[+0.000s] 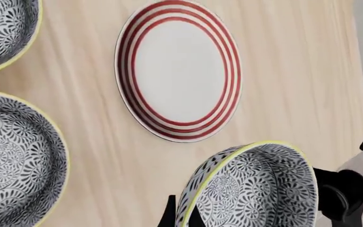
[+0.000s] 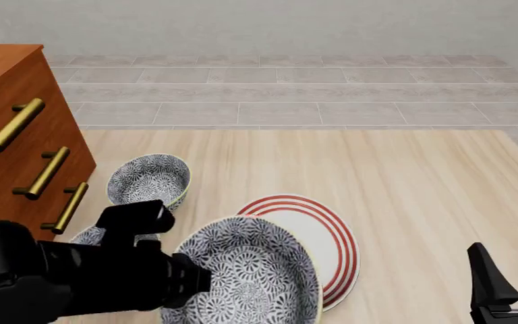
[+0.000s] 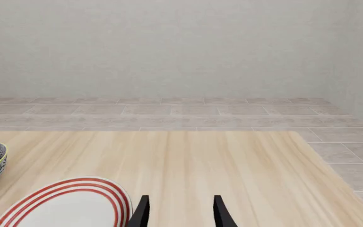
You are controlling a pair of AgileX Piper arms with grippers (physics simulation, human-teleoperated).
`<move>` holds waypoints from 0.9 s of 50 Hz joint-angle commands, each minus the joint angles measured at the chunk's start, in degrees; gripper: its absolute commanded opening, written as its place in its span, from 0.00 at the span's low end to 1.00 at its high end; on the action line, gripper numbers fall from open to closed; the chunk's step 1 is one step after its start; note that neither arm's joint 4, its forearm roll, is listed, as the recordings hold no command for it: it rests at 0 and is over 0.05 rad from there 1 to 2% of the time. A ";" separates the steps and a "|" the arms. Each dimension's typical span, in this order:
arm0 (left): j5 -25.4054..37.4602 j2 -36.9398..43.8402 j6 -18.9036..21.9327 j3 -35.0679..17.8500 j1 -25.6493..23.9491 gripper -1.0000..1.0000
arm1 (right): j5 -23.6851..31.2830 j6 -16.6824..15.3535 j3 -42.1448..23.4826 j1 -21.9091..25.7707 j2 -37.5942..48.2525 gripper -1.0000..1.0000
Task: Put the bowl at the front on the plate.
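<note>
Here the left gripper (image 1: 180,218) pinches the rim of the bowl (image 2: 245,277) and holds it tilted in the air, lifted clear of the wood; in the front view it hangs at about 7 o'clock of the plate (image 2: 336,233), overlapping the plate's near-left edge. The plate itself lies flat and bare on the table (image 2: 421,182), its red rings plain to see. Judging from this, the carry is under way and the placing is what remains. To do it well, the bowl should travel toward 1 o'clock until its foot sits over the white centre of the plate, not over the ringed rim, and it ought to be levelled before it goes down, since a tilted bowl set on one edge could rock or slide off. The grip is on one side of the rim only, so a slow descent seems wise, with the fingers parting only once the base rests. Two look-alike bowls stay on the table: the far bowl (image 2: 148,181) at 10 o'clock of the plate, another bowl (image 1: 14,158) nearer the arm. The right gripper (image 3: 180,212) waits at the plate's 4 o'clock, fingers spread, holding nothing.
</note>
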 commanded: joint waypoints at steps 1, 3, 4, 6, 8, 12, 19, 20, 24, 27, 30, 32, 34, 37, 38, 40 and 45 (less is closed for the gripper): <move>-1.81 3.44 0.16 -2.58 0.35 0.00 | -0.32 0.02 0.35 -0.01 -0.03 1.00; -2.22 4.09 0.00 -2.90 0.39 0.00 | -0.32 0.02 0.35 -0.01 -0.03 1.00; -2.41 4.42 -0.05 -3.14 0.62 0.00 | -0.32 0.03 0.35 -0.03 -0.03 1.00; -2.93 5.48 0.15 -4.00 1.65 0.00 | -0.32 0.02 0.35 -0.01 -0.03 1.00; -2.96 5.92 0.26 -4.34 1.96 0.00 | -0.32 0.02 0.35 -0.01 -0.03 1.00; -3.25 6.59 0.04 -4.87 2.21 0.00 | -0.32 0.02 0.35 -0.02 -0.03 1.00; -3.06 8.46 -0.21 -7.77 3.50 0.00 | -0.32 0.02 0.35 0.00 -0.03 1.00; -3.05 8.47 -0.20 -7.78 3.50 0.00 | -0.32 0.02 0.35 0.00 -0.03 1.00; -4.00 9.66 -0.68 -8.31 4.31 0.00 | -0.32 0.03 0.35 -0.01 -0.03 1.00; -4.88 10.54 -1.81 -8.48 4.29 0.00 | -0.32 0.02 0.35 -0.02 -0.03 1.00; -6.10 11.35 -2.73 -8.59 3.78 0.00 | -0.32 0.00 0.35 -0.01 -0.02 1.00; -6.43 12.09 -2.61 -9.00 3.95 0.00 | -0.32 0.02 0.35 -0.01 -0.03 1.00; -6.88 12.68 -3.04 -9.32 3.83 0.00 | -0.32 0.02 0.35 -0.01 -0.03 1.00; -7.72 13.56 -3.81 -9.75 3.67 0.00 | -0.33 0.03 0.35 -0.01 -0.04 1.00; -7.76 13.70 -3.95 -10.03 3.67 0.00 | -0.32 0.02 0.35 -0.02 -0.03 1.00; -8.00 14.20 -4.03 -10.50 3.99 0.00 | -0.32 0.03 0.35 -0.01 -0.03 1.00; -9.26 16.40 -3.75 -11.63 5.94 0.00 | -0.32 0.02 0.35 0.00 -0.02 1.00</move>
